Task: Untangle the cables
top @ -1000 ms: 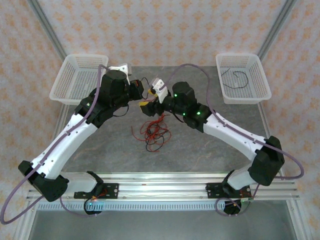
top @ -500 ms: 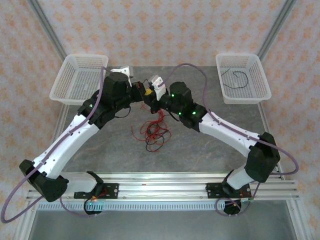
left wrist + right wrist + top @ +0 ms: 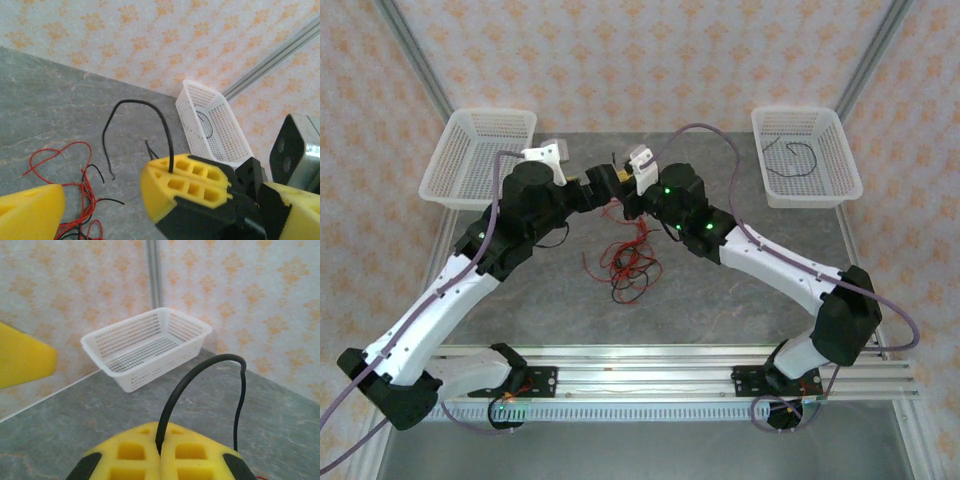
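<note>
Right tool (image 3: 160, 452): I'm pinching the black cable (image 3: 190, 373).
Left tool (image 3: 592, 180): I'm holding it spread.
Open room: worktop (image 3: 700, 310), near side.

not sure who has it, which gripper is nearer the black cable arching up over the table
Right. The right gripper is shut on the black cable; the left gripper is open close by, clear of it.
</note>
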